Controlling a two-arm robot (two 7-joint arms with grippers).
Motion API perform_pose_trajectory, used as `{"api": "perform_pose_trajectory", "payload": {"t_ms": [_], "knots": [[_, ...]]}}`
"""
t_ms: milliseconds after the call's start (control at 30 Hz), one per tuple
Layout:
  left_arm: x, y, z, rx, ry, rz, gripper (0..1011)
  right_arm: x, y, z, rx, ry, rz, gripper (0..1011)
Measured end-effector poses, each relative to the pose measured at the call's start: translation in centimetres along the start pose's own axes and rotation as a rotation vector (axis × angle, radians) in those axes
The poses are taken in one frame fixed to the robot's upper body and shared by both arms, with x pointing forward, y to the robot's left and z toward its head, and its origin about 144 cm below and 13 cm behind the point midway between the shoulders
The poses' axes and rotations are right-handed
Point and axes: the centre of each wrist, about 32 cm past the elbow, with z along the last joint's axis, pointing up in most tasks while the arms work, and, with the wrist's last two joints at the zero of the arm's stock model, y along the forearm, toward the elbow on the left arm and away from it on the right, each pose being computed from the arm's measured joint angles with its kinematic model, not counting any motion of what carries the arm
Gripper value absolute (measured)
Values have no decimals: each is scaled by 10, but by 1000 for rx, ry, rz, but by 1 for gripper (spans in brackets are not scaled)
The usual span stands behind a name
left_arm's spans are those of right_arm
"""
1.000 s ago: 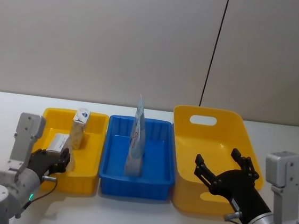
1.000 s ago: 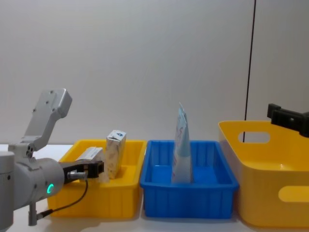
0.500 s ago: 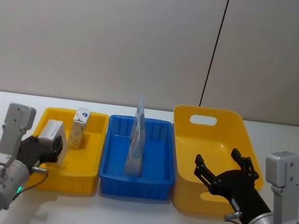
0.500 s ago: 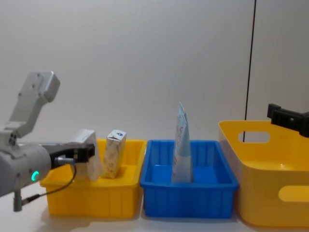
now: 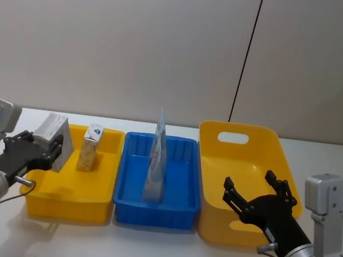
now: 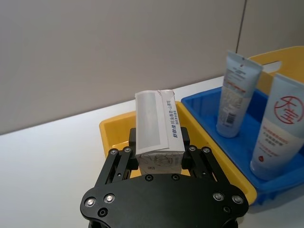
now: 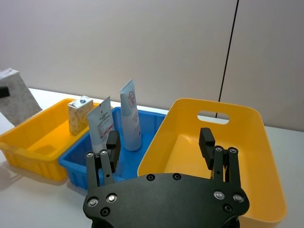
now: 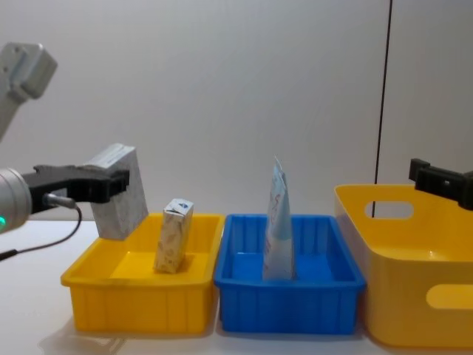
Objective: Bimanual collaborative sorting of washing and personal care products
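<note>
Cream card is pinched between the fingers of the left gripper: one carton is held tilted in the air above the left edge of the small yellow bin, clear of its rim. A second carton is stood on end inside that bin, toward its far edge, leaning slightly. The blue bin is set just beside the small yellow one on the white table. Two pale tubes are stood cap-down in the blue bin, the front tube partly covering the rear tube when seen from the head. The large yellow bin is placed just beside the blue bin's right edge. The right gripper is held over that bin's near half with its fingers spread wide and nothing between them. A thin dark seam is seen running down the wall behind.
</note>
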Motion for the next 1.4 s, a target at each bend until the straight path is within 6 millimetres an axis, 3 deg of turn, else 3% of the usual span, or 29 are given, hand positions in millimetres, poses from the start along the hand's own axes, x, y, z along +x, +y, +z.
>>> {"api": "perform_pose_trajectory", "payload": {"t_ms": [833,1400], "knots": [[55,62,53,-55,-161,-378,429,0,0,0,0,0,0,1000],[74,81,75,-52,-216,-661,429,0,0,0,0,0,0,1000]]}}
